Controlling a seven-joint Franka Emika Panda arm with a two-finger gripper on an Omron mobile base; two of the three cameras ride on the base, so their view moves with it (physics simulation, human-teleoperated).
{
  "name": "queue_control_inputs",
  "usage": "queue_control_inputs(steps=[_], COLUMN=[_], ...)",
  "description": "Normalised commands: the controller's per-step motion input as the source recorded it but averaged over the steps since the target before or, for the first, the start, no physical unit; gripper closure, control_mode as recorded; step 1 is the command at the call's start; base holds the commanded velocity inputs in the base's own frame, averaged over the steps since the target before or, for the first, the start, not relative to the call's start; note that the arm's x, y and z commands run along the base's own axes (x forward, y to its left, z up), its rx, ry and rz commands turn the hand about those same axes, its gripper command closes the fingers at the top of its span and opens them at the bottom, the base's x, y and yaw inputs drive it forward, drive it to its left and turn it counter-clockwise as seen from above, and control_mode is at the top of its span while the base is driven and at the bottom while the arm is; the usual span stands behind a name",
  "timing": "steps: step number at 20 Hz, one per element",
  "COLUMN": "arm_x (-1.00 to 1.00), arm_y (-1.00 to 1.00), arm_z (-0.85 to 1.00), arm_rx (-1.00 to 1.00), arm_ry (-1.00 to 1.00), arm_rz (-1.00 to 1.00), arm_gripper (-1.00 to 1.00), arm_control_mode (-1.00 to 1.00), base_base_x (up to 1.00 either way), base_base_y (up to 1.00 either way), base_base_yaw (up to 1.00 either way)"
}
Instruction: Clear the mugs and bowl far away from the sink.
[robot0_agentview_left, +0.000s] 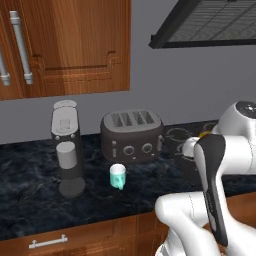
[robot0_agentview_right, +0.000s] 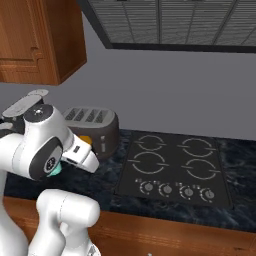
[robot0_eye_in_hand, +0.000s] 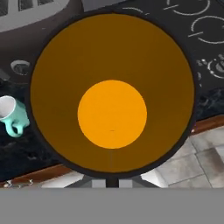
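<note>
Filling the centre of the hand view, the dark mug (robot0_eye_in_hand: 112, 94) with its orange inside sits clamped in the closed claw (robot0_eye_in_hand: 112, 181). At middle left, the teal mug (robot0_eye_in_hand: 10, 115) already stands on the counter (robot0_agentview_left: 30, 192) by the toaster (robot0_agentview_left: 132, 135). Judging by this, one mug is placed and one is in transit.

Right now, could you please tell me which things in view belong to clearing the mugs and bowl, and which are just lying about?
Job:
- dark mug, orange inside, held in the shut tool
- teal mug, on the counter in front of the toaster

Lying about:
- toaster
- coffee machine
- stove
</note>
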Motion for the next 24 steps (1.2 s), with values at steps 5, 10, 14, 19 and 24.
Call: queue_control_inputs(steps=[5, 10, 14, 19, 24], arm_x=[0.15, 0.15, 0.2, 0.22, 0.38], arm_y=[0.18, 0.28, 0.28, 0.09, 0.0], arm_z=[-0.29, -0.23, -0.34, -0.2, -0.18], arm_rx=[-0.04, -0.07, -0.08, -0.05, 0.0], arm_ry=[0.25, 0.11, -0.02, -0.04, 0.0], arm_rz=[0.08, 0.1, 0.18, 0.2, 0.22], arm_gripper=[1.0, 1.0, 1.0, 1.0, 1.0], arm_control_mode=[-1.0, -1.0, -1.0, -1.0, -1.0], base_base_x=[0.0, 0.0, 0.0, 0.0, 0.0], base_base_y=[0.0, 0.0, 0.0, 0.0, 0.0], base_base_yaw=[0.0, 0.0, 0.0, 0.0, 0.0])
